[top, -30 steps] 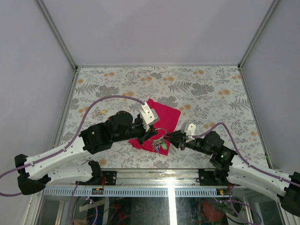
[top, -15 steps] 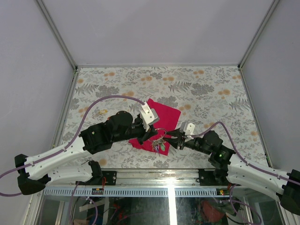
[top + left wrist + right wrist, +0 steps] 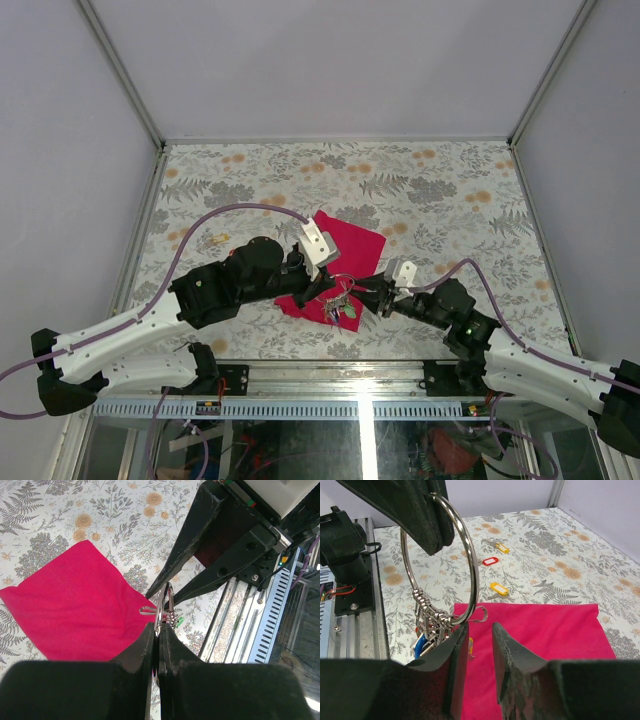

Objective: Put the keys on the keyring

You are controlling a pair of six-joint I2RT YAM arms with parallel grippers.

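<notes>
While a few loose tagged keys point(image 3: 499, 588) lie out on the flowery table point(image 3: 450, 180) over on the left, well apart from the action, the left gripper point(image 3: 157, 629) is clamped tight on the keyring point(image 3: 476, 577). It holds the ring upright above the magenta cloth point(image 3: 350, 245), with a bunch point(image 3: 431, 627) already dangling off the bottom. The right gripper point(image 3: 479, 636) sits just beside the ring's lower edge, jaws only a little apart, nothing clearly between them. I'd guess partway: some threaded, those strays not yet.
</notes>
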